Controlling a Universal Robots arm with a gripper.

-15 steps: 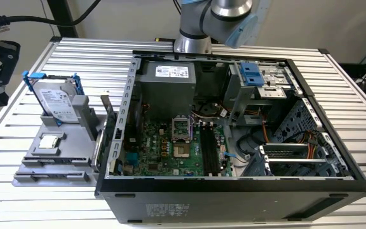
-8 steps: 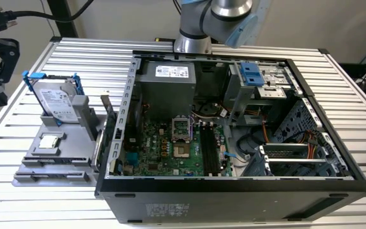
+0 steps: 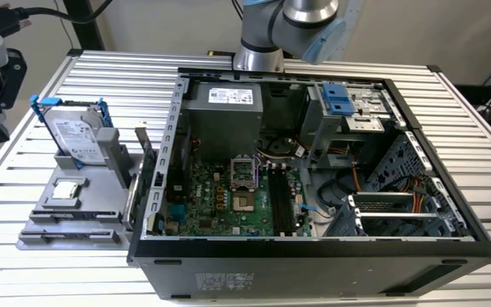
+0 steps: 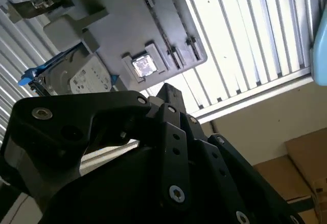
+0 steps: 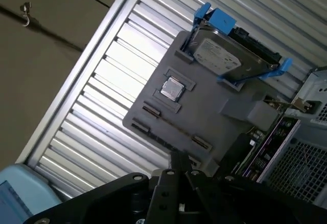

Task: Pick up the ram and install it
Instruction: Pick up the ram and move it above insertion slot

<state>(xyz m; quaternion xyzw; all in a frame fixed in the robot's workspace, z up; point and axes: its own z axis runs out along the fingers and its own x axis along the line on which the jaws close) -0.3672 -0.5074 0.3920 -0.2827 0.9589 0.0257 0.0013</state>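
Claw [image 5: 179, 158] hangs near the grey tray [image 5: 214, 116]; it is clenched.

Hard drive [image 3: 77, 135], chip [image 3: 66, 189] on tray [image 3: 100, 214] beside case [image 3: 314, 259].

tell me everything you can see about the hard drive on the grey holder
The hard drive is a flat silver box with a white label on its face. Blue plastic clips run along its sides. It is propped on its edge and tilted, label face showing, in a raised bracket at the back of the grey holder. That holder lies on the slatted table, at the exterior view's left of the open computer case. Only the holder touches it.
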